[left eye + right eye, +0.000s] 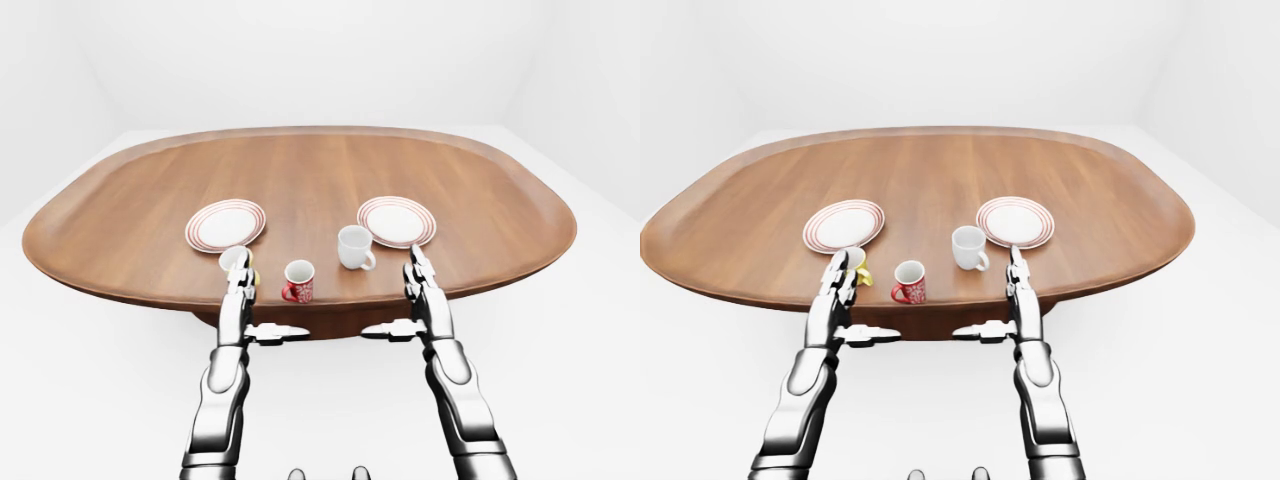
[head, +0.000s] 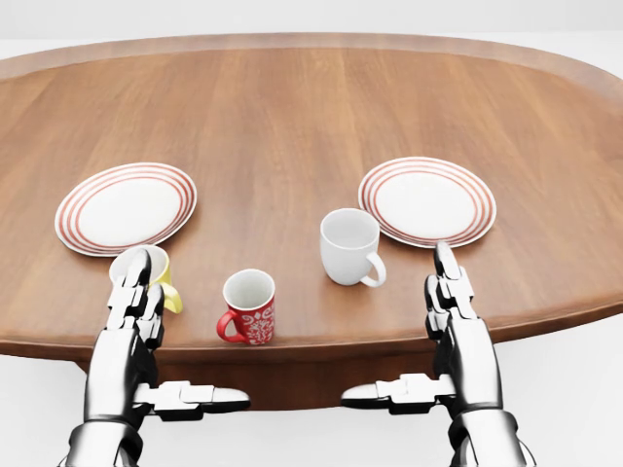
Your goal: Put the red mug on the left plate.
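The red mug [image 2: 249, 307] stands upright near the table's lower edge in the head view, handle turned left. The left plate [image 2: 126, 207], white with red rings, lies up and to the left of it. My left hand [image 2: 133, 292] is open with fingers stretched flat, just left of the red mug and overlapping a yellow mug [image 2: 151, 272]. My right hand [image 2: 448, 282] is open too, well to the right of the red mug, below the right plate [image 2: 427, 200]. Neither hand holds anything.
A white mug [image 2: 350, 246] stands between the red mug and the right plate. The oval wooden table [image 1: 300, 170] stretches far beyond the dishes. White floor and walls surround it.
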